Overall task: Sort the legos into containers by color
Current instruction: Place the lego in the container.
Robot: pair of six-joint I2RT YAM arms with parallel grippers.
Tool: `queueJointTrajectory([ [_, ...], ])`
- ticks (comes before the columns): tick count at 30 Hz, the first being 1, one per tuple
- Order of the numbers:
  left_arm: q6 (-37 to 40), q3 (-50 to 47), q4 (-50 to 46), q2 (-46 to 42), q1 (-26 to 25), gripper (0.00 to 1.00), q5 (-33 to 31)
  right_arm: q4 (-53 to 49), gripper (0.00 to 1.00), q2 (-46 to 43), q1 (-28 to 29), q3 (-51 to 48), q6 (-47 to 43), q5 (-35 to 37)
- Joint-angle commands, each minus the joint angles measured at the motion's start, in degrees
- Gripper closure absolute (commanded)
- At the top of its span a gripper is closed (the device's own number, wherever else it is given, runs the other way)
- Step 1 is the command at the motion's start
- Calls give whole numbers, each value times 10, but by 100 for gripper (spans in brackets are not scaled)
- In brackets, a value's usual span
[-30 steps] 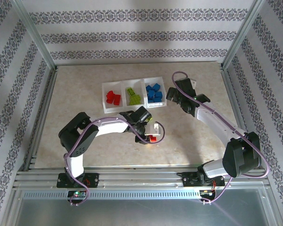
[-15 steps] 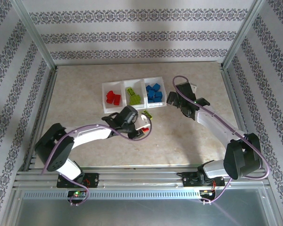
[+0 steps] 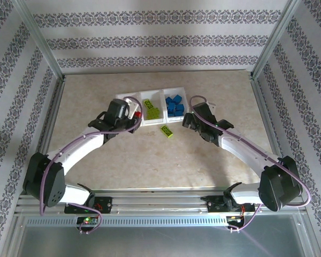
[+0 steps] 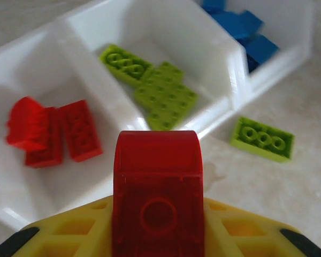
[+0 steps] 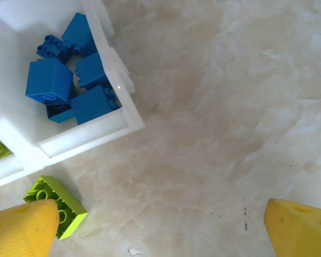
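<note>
My left gripper (image 3: pixel 131 113) is shut on a red lego (image 4: pixel 157 187) and hovers at the near edge of the left bin of the containers (image 3: pixel 162 104). That bin holds red legos (image 4: pixel 48 134). Green legos (image 4: pixel 158 88) lie in the middle bin and blue legos (image 5: pixel 69 80) in the right one. One loose green lego (image 3: pixel 167 131) lies on the table just in front of the tray. My right gripper (image 3: pixel 187 122) stands open, well above the table right of that green lego (image 5: pixel 56 206), with nothing between its yellow fingers (image 5: pixel 21 230).
The marble-patterned tabletop (image 3: pixel 214 160) is bare to the right of the tray. Metal frame posts (image 3: pixel 40 48) and patterned walls close in the table on three sides.
My left arm swung from the near middle of the table up and left to the red bin, carrying the red lego. My right gripper moved slightly left towards the loose green lego.
</note>
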Motion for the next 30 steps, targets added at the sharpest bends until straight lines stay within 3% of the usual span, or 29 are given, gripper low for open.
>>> queueJointTrajectory([
  [1,-62,41,-61,28,29,62,-29,2,2,24,16,2,11,9],
  [7,-35,122,-113,108,48,62,-75,-3,2,80,45,32,5,-6],
  [16,-34,188,-129,207,71,59,-66,-2,2,133,71,60,1,-22],
  [24,-45,190,-117,230,77,58,-60,-4,2,180,78,79,-7,-47],
  [30,-52,186,-119,199,77,56,-52,-4,2,202,86,90,-12,-60],
])
